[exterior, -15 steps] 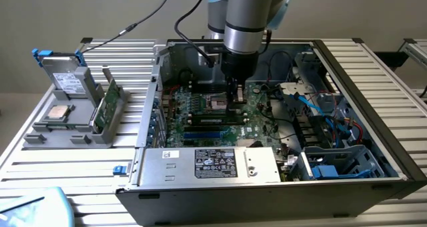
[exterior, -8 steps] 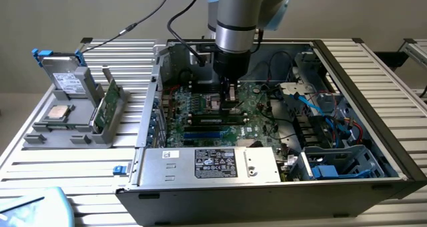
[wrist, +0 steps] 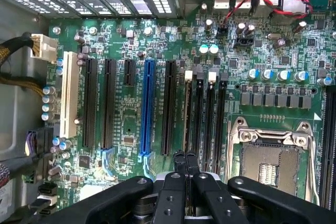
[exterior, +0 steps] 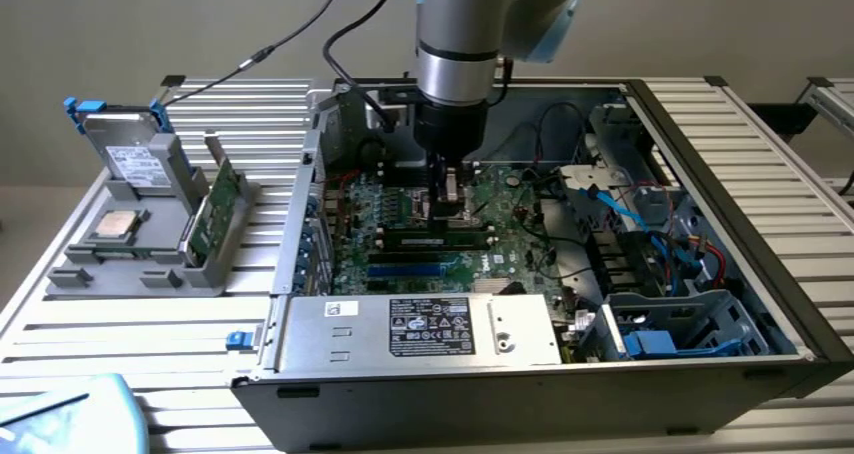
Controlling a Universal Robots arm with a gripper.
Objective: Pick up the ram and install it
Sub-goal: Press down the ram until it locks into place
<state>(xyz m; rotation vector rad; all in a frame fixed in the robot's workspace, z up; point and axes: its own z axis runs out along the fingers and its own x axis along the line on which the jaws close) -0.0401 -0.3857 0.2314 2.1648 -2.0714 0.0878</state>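
- my gripper (wrist: 186, 169) is pinched fully shut, empty, fingertips pressing the top edge of the ram (exterior: 430, 240).
- the ram sits directly below them in its motherboard (wrist: 131, 129) slot, long axis along the slot row.
- case wall (exterior: 304, 224) and cables (exterior: 627, 209) stand apart; room above is open.
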